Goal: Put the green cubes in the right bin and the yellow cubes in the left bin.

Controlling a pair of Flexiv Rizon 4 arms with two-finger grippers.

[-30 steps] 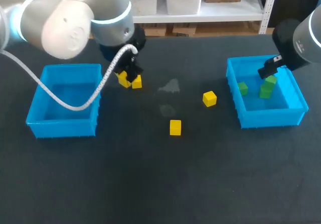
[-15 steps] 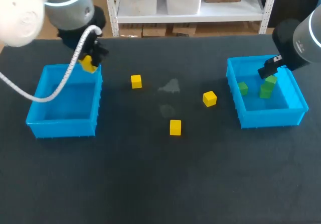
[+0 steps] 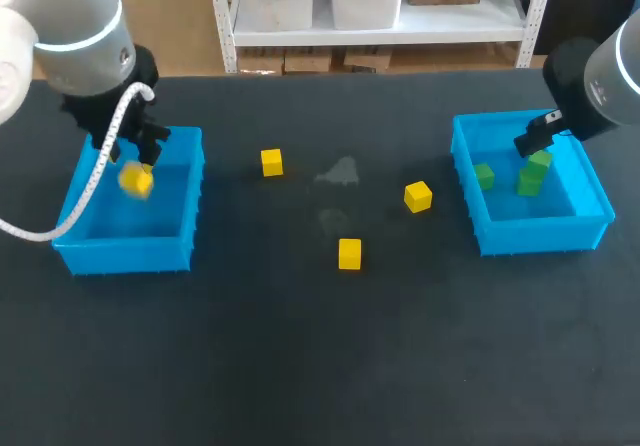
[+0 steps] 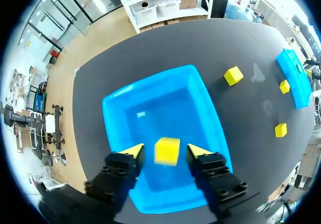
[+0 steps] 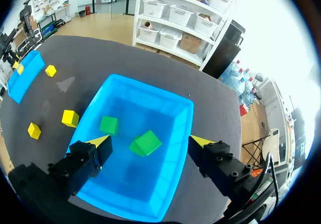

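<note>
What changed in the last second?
The left claw took a yellow cube from beside another on the table, carried it left over the left bin and opened; the cube is now loose between its fingers. Unchanged: right claw open over the right bin, green cubes inside, three yellow cubes on the table.

Cubes (image 3: 349, 253) between left bin (image 3: 120, 254) and right bin (image 3: 540, 234)
</note>
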